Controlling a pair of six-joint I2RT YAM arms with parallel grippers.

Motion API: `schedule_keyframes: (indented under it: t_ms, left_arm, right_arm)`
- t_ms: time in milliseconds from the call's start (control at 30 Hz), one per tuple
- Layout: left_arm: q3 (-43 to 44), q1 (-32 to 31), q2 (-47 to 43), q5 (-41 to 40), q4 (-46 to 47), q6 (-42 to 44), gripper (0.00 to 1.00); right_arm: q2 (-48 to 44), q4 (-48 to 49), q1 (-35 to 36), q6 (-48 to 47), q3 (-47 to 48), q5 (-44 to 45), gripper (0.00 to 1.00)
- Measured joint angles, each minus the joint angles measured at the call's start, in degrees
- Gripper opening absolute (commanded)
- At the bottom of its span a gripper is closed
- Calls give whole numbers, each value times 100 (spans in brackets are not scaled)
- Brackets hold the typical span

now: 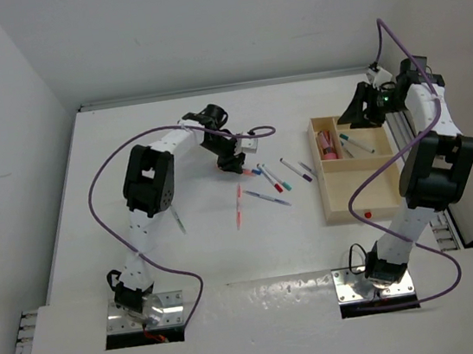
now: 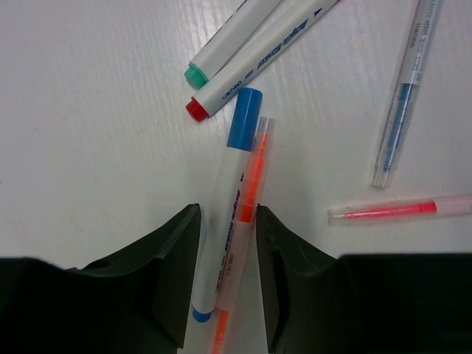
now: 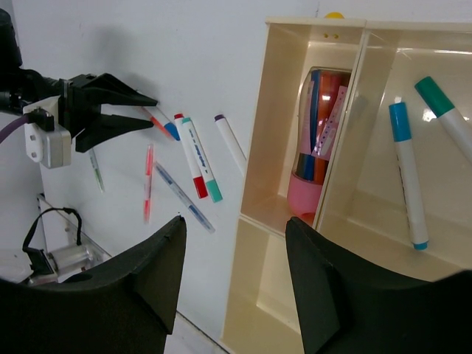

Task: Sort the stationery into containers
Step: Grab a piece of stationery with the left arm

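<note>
Top view. Tray (image 1: 336,192) sits right of centre: one tray, three compartments. Pink pen holder (image 1: 326,145) lies in the upper-left compartment. Loose pens are scattered at centre frame, apart from the tray. One grey pen (image 1: 178,221) lies alone further left. Left gripper (image 1: 233,163) is down at the scatter's upper-left edge. Right gripper (image 1: 365,109) hangs over the tray's top end.

Left wrist view. Six pens counted. Two lie side by side between the fingers (image 2: 169,265): blue-capped marker (image 2: 232,184) and orange pen (image 2: 252,177). Fingers stand narrowly apart astride the pair; whether they already press cannot be told. Hazard: a double pick, putting two unlike items into one compartment, or one pen sliding out in transit. Four lie outside: teal-capped marker (image 2: 228,40), red-capped marker (image 2: 251,70), clear blue pen (image 2: 402,110), clear red pen (image 2: 402,210).

Right wrist view. Fingers (image 3: 147,280) are wide apart with nothing between them. Two markers lie in the large compartment at right, well apart from the scatter. Hazard: the right arm, parked over the tray, could obstruct a delivery from the left.
</note>
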Motion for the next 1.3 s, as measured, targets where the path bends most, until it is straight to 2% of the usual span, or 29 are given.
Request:
schedule_keyframes:
  t_ms: [267, 467, 633, 733, 800, 967, 1067, 1200, 1300]
  left_arm:
    - [0, 0, 7, -188, 240, -251, 40]
    - [0, 2, 7, -168, 208, -251, 34]
    - [-22, 2, 4, -90, -2, -162, 34]
    - [-376, 4, -181, -35, -42, -28, 35]
    - [-748, 4, -417, -39, -131, 35, 40]
    - [-1587, 4, -957, -101, -356, 109, 67]
    - [-1869, 35, -1163, -140, -398, 39, 73]
    - [-2026, 22, -1298, -245, -160, -413, 72]
    - [-2127, -44, -1458, -452, 378, -1084, 66]
  right_arm:
    - [26, -7, 0, 2, -13, 0, 56]
    - [28, -7, 0, 4, -13, 0, 56]
    - [28, -7, 0, 2, -13, -4, 56]
    - [28, -11, 0, 2, -13, -15, 56]
    - [28, -15, 0, 2, -13, -24, 56]
    - [28, -33, 4, 2, -13, -59, 56]
    - [28, -50, 11, 2, -13, -66, 57]
    - [28, -52, 17, 2, -15, -107, 57]
    - [20, -50, 44, 2, -70, -151, 57]
